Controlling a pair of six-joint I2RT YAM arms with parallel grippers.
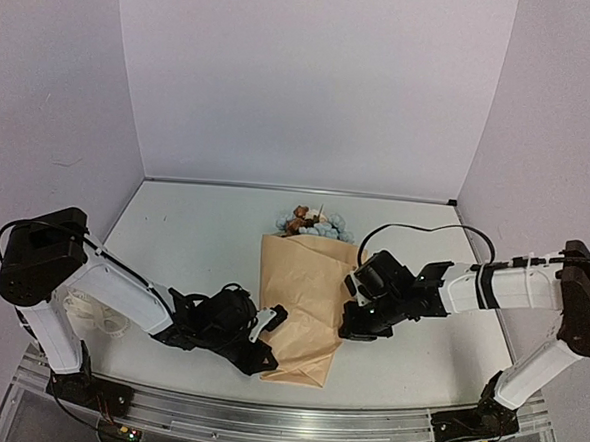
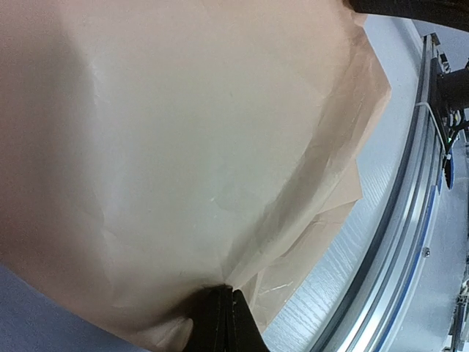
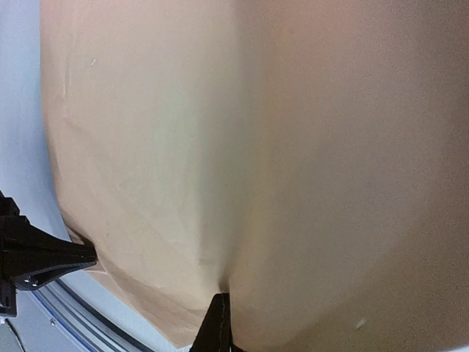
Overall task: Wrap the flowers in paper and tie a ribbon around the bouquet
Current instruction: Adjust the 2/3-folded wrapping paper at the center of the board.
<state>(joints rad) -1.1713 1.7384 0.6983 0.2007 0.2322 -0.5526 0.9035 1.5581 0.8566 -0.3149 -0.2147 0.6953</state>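
Note:
The tan paper (image 1: 302,300) lies folded over the flowers in the middle of the table. Only the pale blue and brown-orange blooms (image 1: 311,222) stick out at its far end; the stems are hidden. My left gripper (image 1: 268,326) is at the paper's near left edge, shut on the paper (image 2: 183,147), which creases up from the tips of my left gripper (image 2: 223,292). My right gripper (image 1: 353,323) is at the right edge, also shut on the paper (image 3: 256,147), puckered at the tips of my right gripper (image 3: 223,297). The cream ribbon (image 1: 96,316) lies loose by the left arm's base.
A metal rail (image 1: 263,419) runs along the table's near edge, close to the paper's near corner (image 2: 344,183). The left gripper's dark finger (image 3: 44,253) shows at the left of the right wrist view. White table (image 1: 194,235) lies to the far left.

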